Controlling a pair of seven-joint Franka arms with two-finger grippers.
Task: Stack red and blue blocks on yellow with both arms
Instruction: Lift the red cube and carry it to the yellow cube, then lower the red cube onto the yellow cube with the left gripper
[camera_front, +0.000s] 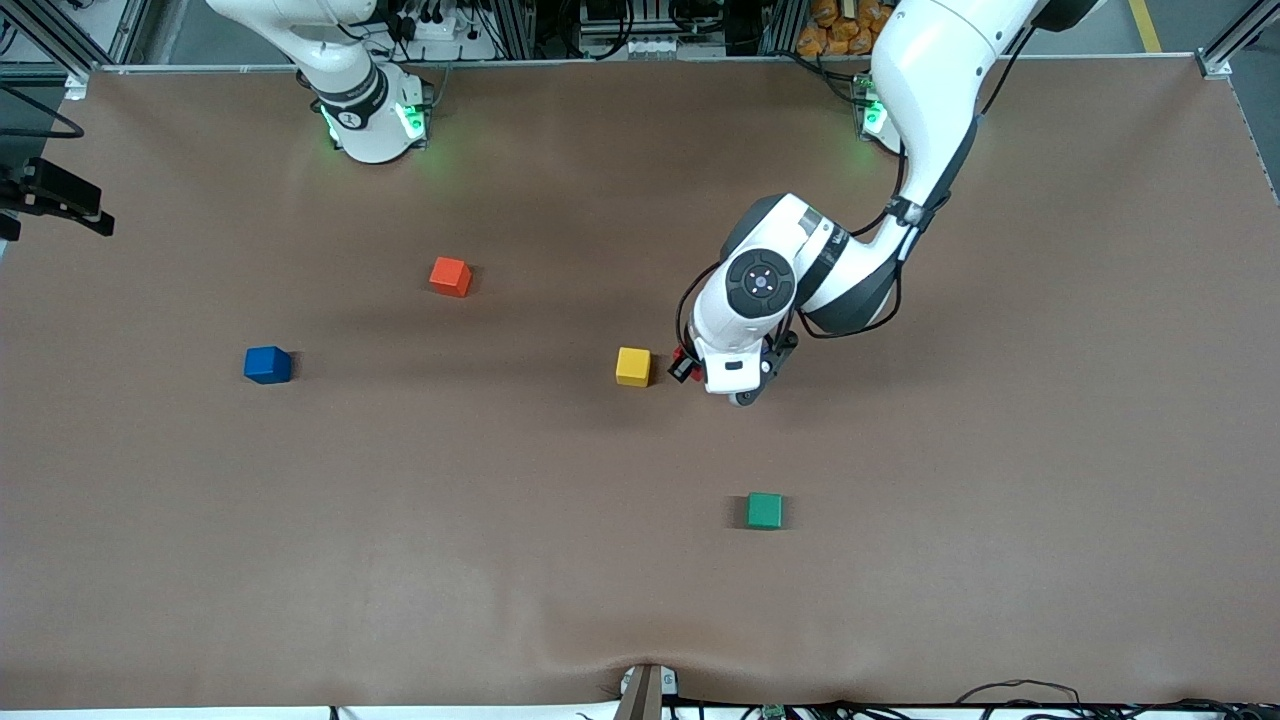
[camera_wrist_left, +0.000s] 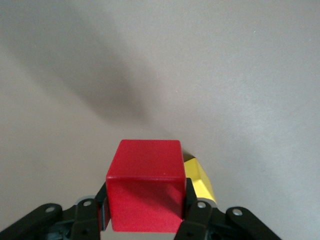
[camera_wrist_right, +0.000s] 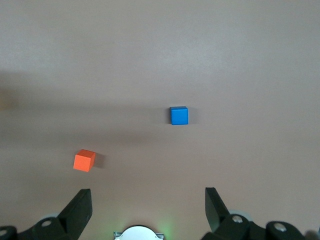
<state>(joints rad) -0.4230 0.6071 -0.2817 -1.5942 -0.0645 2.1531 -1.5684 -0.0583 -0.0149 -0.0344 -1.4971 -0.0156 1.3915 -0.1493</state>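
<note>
Red block (camera_wrist_left: 145, 192) in left gripper (camera_wrist_left: 145, 210), just beside yellow cube (camera_front: 633, 366)

No text, label, brand, number or sign can be read anywhere here; the band on the right arm (camera_front: 352, 100) near its base carries small dark markings, too small to make out

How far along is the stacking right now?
Nothing is stacked so far. In hand: the left tool is shut on the red block, in the air beside the yellow block, which has a bare top. Left: set red on yellow, then blue. The blue block sits untouched toward the right arm's end; the right tool waits open above the table.
</note>
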